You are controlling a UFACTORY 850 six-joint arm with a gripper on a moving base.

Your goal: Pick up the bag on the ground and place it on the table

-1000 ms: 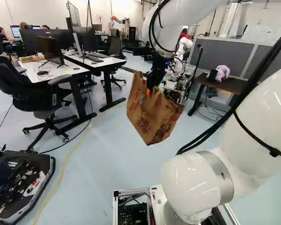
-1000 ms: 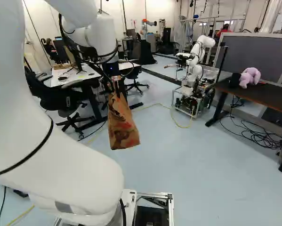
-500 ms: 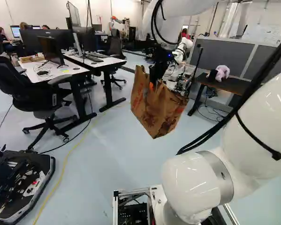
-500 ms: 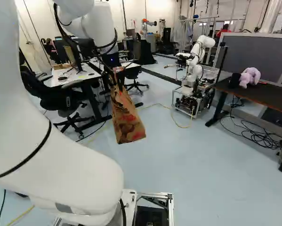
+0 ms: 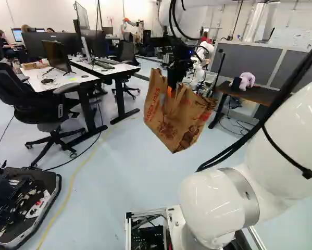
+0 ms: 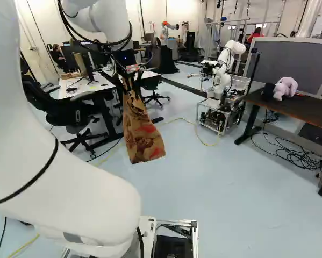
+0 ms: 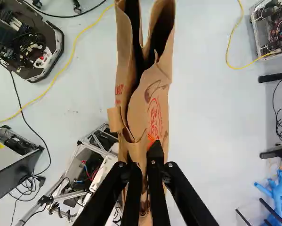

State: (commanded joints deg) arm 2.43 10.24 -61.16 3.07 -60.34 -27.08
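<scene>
My arm (image 5: pixel 218 208): rises from its joint at the foot of both base views, reaching out ahead over the floor (image 5: pixel 124 172).
Black platform (image 5: pixel 20 208): on the floor at the left of the left base view, carrying electronics.
My gripper (image 5: pixel 171 89): closed on the paper bag (image 5: pixel 166 125), pinching its upper edge between both fingers.
Paper bag: hanging from my grip above the floor, tilted in the left base view; its open mouth lies ahead of my fingers in the wrist view.
Office chair (image 5: pixel 30 99): beside the white desk (image 5: pixel 85 78).
Dark table (image 6: pixel 311 110): well apart from the bag, a purple plush toy (image 6: pixel 285 87) on top.
Another robot (image 6: pixel 223 70): left of the table in the right base view.
Grey partition (image 6: pixel 284 59): behind the table.
</scene>
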